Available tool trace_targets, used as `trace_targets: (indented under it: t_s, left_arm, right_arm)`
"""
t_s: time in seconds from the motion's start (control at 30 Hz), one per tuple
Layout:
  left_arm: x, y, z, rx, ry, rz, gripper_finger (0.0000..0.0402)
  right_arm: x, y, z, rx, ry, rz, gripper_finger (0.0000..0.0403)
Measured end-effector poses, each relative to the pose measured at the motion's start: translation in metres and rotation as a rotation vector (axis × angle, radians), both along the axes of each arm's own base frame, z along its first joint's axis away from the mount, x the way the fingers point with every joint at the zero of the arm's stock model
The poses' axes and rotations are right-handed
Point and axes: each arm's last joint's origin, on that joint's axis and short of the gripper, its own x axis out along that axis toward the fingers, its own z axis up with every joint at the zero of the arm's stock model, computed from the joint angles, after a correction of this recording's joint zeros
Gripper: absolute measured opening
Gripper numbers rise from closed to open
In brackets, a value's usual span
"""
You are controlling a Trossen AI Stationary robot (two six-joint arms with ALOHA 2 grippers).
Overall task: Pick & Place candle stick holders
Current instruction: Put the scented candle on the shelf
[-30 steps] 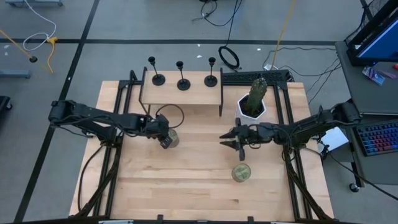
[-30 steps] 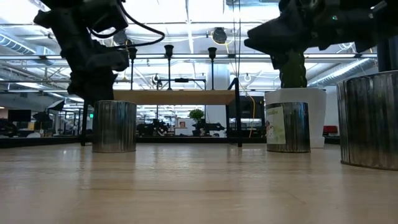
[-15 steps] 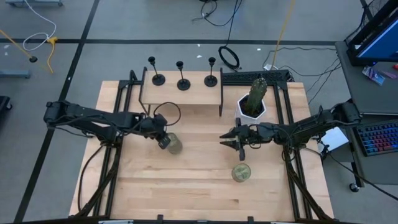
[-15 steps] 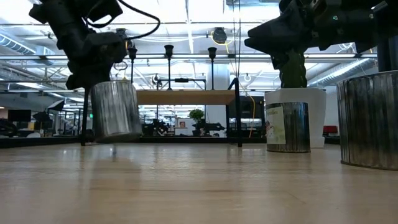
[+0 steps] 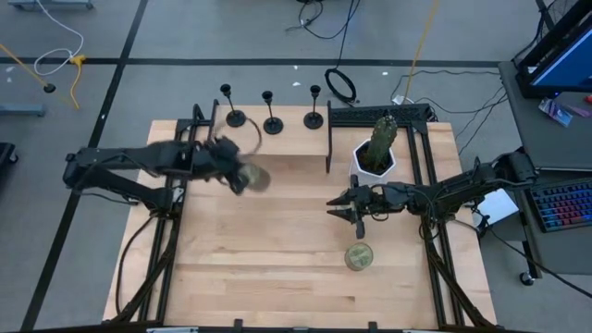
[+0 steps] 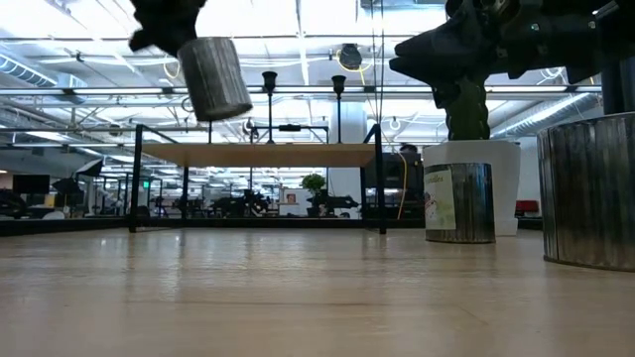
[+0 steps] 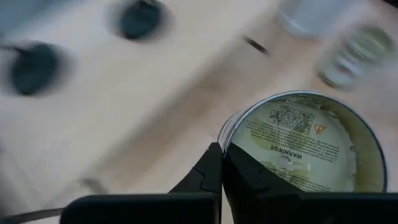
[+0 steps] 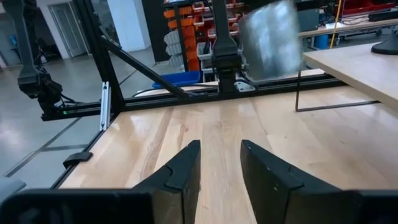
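Item: left gripper (image 5: 239, 176), clamped on the rim of a greenish-gold jar (image 5: 253, 177), one finger inside the wall and one outside as the left wrist view showed; the jar (image 6: 214, 77) hung tilted and clear of the table (image 5: 277, 268), near the front edge of the raised shelf (image 5: 277, 143). Item: three black candle stick holders (image 5: 271, 120) stood upright in a row along the back of that shelf, apart from one another and untouched by either gripper. Item: right gripper (image 5: 350, 208), fingers parted and empty, waited high over the table just in front of the white cactus pot (image 5: 374, 157). Item: a second greenish-gold jar (image 5: 359, 256) stood on the table nearer the front; the low view showed a further jar (image 6: 459, 202) beside the pot. Handling note, as a judgement: the step in hand appeared to be carrying the jar, not yet a holder. A rim pinch lets a round jar swing, so the wrist should be levelled before lowering and the jar set flat before release. If it was bound for the shelf, the path should stay clear of the thin stems, which looked easy to topple, and the jar should land well apart from their bases. The shelf's front edge also called for enough height in passing.
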Motion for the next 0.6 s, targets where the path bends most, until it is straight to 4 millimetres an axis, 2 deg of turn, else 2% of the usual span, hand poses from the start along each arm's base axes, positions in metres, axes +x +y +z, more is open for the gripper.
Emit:
trace_targets:
  t_s: [0.1,0.2,0.37,0.6]
  left_arm:
    - [-0.011,0.012,0.021,0.037,0.008,0.11,0.0005]
    - [-0.023,0.025,0.029,0.034,0.057,0.187,0.0007]
    - [-0.032,0.053,0.025,0.031,0.119,0.329,0.0005]
    - [-0.034,0.088,0.015,0.017,0.196,0.434,0.0004]
  right_arm:
    - [0.0,0.0,0.0,0.0,0.0,0.0,0.0105]
    - [0.0,0.0,0.0,0.0,0.001,0.0,0.0105]
    - [0.0,0.0,0.0,0.0,0.001,0.0,0.0105]
    - [0.0,0.0,0.0,-0.001,0.001,0.0,0.0105]
